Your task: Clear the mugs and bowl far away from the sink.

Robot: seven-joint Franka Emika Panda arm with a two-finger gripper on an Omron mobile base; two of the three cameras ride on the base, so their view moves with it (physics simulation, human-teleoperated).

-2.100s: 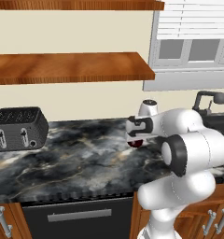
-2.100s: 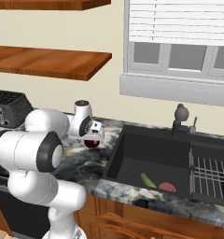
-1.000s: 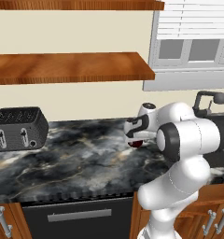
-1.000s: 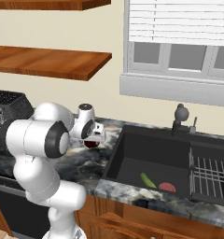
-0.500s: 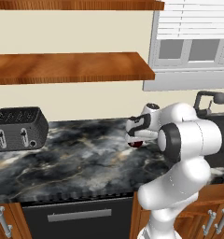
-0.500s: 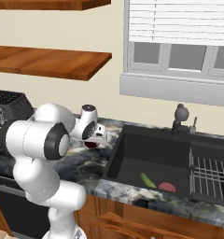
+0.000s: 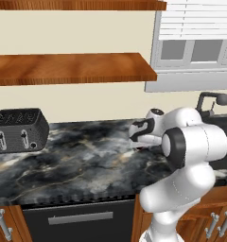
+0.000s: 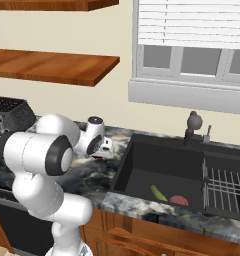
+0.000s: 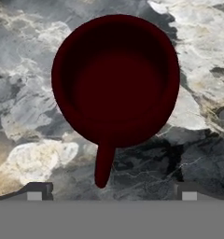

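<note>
A dark red mug [image 9: 116, 79] stands upright on the marbled counter, seen from straight above in the hand view with its handle pointing at the bottom edge. My gripper [image 9: 114, 193] hangs just over it, open, with one fingertip on each side of the handle and nothing between them. From the base views the gripper [image 7: 136, 141] [image 8: 106, 150] sits low over the counter left of the sink [image 8: 162, 172], and the hand hides most of the mug [image 8: 99, 156]. The bowl is out of view.
A dark toaster [image 7: 18, 130] stands at the counter's far left. The faucet [image 8: 192, 125] rises behind the basin, where a green item [image 8: 158, 193] and a red item [image 8: 179, 200] lie. A wire rack [image 8: 227, 190] is at the right. Wooden shelves [image 7: 73, 66] hang above.
The hand has sunk a little lower over the red mug, covering more of it in the base views. The jaws have stayed open and the mug has not moved.
</note>
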